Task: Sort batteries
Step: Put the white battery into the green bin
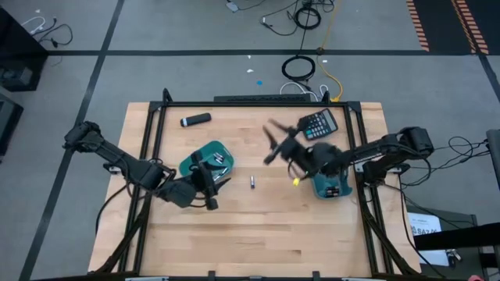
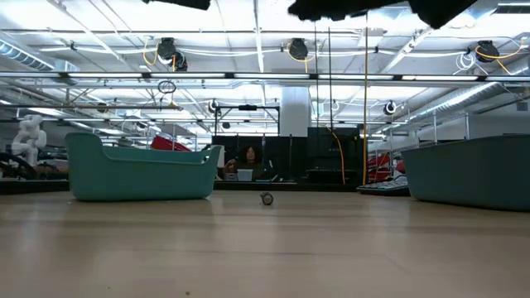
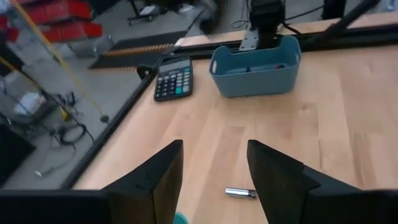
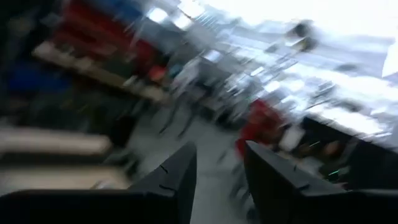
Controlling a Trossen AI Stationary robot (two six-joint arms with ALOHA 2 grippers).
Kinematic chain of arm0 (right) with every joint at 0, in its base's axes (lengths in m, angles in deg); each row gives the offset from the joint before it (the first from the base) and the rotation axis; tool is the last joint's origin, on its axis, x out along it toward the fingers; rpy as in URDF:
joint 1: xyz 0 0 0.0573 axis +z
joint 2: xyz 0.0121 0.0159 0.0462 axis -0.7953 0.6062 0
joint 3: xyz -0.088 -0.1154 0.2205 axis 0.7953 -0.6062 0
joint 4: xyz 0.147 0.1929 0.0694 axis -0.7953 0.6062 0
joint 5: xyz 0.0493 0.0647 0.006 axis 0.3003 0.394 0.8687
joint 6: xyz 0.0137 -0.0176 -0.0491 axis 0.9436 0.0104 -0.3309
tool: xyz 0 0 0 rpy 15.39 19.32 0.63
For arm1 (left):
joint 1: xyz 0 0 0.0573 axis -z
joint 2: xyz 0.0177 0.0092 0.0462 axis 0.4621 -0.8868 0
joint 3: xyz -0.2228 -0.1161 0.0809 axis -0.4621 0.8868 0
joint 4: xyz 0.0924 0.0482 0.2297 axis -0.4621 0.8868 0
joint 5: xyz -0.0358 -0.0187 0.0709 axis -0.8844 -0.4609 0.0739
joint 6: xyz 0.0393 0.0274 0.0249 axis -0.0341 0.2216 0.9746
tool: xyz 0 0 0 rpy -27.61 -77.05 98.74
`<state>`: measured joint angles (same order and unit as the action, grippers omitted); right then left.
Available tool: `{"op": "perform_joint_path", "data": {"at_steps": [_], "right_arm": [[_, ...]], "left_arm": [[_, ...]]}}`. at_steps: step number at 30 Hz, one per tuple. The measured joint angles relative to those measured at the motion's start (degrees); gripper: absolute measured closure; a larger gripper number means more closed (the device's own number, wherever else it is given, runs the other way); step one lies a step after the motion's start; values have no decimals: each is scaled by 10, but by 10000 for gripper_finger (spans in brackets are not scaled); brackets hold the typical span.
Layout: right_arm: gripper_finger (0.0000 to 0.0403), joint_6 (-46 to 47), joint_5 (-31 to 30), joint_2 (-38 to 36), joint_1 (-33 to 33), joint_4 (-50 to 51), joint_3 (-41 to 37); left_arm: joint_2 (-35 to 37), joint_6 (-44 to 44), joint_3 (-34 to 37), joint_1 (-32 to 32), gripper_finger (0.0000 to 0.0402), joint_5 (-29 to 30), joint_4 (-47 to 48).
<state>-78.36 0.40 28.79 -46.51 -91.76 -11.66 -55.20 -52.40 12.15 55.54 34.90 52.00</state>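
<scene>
One battery (image 1: 252,182) is left on the table between the two bins. The left gripper (image 3: 214,168) is held open near it, empty. It should be lowered straight over the battery; the right gripper (image 4: 221,165) is open too.

lit evenly from overhead ceiling strips (image 2: 248,76), bright and slightly blown out in the low view. cast only soft shadows on the tabletop (image 1: 258,226). smeared heavily by motion blur in the right wrist view; stayed sharp in the left wrist view, with its fingers (image 3: 158,180) looming dark.
</scene>
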Motion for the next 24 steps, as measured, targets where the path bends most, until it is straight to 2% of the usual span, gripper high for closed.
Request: {"op": "perform_joint_path", "data": {"at_steps": [2, 7, 9, 12, 14, 19, 24], "right_arm": [[280, 68, -3, 0, 19, 89, 0], [280, 184, -8, 0, 73, 210, 0], [280, 198, -34, 0, 97, 231, 0], [280, 218, -111, 0, 135, 268, 0], [280, 239, -140, 0, 156, 297, 0], [280, 282, -187, 0, 183, 376, 0], [280, 219, -188, 0, 184, 386, -1]], "left_arm": [[0, -22, 0, -10, 212, -19, 0], [-6, -48, 0, -73, 212, -177, 6], [-13, -69, 0, -107, 212, -254, 9], [-33, -105, 0, -151, 212, -344, 13], [-53, -121, 0, -168, 212, -374, 19], [-121, -115, 0, -175, 212, -398, -4], [-175, -110, -25, -176, 212, -447, -60]]}}
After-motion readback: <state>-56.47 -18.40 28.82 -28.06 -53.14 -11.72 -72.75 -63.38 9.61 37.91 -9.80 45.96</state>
